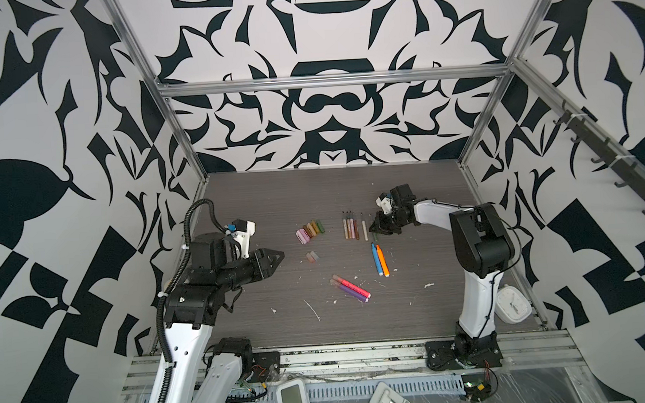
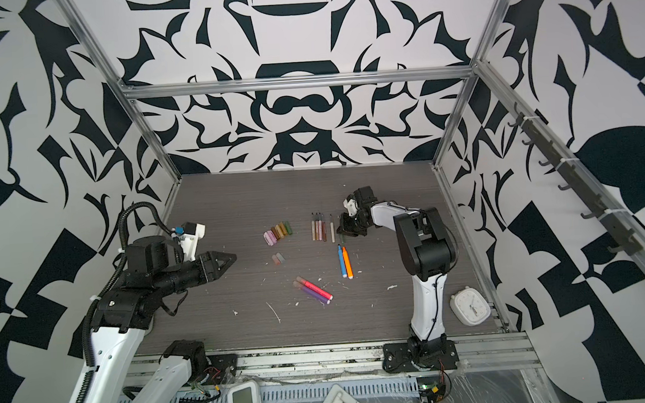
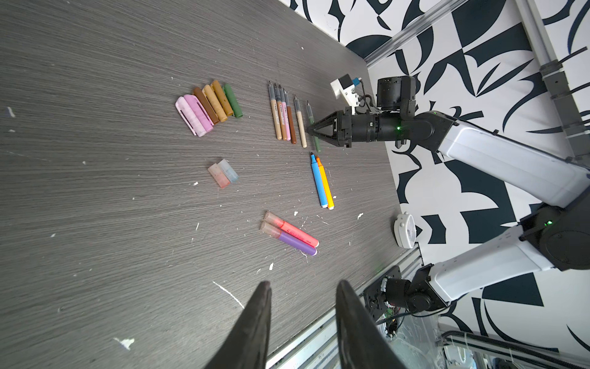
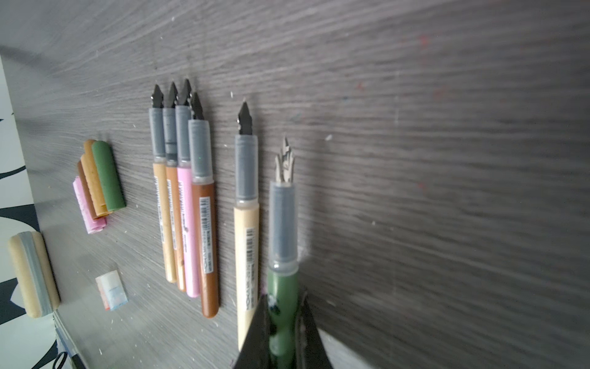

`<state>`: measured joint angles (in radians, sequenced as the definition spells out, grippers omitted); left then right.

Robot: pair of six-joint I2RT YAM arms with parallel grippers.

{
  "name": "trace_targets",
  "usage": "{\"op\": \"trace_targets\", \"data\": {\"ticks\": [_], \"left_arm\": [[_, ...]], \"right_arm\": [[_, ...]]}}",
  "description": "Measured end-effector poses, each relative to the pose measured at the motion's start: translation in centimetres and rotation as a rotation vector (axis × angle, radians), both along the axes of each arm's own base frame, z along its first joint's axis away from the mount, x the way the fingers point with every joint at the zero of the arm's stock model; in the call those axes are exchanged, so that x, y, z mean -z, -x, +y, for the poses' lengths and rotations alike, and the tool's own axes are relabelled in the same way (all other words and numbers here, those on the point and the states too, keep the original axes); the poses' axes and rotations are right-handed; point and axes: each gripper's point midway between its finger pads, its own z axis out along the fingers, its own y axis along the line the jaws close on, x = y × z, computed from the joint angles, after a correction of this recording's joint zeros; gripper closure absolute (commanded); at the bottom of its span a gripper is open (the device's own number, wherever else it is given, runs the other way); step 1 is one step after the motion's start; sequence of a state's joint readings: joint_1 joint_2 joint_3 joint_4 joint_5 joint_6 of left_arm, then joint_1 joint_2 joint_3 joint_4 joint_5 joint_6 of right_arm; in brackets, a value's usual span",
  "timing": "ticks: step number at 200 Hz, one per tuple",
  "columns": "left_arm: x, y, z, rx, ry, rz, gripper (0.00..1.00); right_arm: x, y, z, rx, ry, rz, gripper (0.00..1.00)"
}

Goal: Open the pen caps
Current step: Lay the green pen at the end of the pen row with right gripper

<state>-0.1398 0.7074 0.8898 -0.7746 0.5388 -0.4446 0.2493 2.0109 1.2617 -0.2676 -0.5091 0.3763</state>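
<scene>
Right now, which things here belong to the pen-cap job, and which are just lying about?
Job: green pen in the right hand; five uncapped thin pens; row of loose caps; two clear caps; uncapped blue pen and orange pen; pink pen and purple pen, still capped.
Lying about: white clock; white scraps.

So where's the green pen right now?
In the right wrist view, the green pen is pinched in the right end effector, next to the cream pen; in both top views it's right of the table's middle.
</scene>
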Motion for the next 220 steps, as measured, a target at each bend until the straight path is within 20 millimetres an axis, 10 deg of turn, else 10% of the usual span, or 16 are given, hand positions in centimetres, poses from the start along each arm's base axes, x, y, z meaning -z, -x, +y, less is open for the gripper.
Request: {"op": "trace_targets", "data": {"ticks": [60,116,220], "left_arm": [[0.2,-0.1,0.0,0.000,-0.001,0.009,0.65],[0.0,0.0,0.0,0.000,0.001,0.001,0.66],[0.6,0.1,0.0,-0.001,0.000,0.015,0.66]], "right_arm": [[-0.2,-0.1,0.4,0.002,-0.025,0.003,0.67],[0.1,-0.1,0.5,0.003,-0.032,0.015,0.85],[-0.4,-1.6,1.4,0.013,-0.071,0.004,0.88]]}}
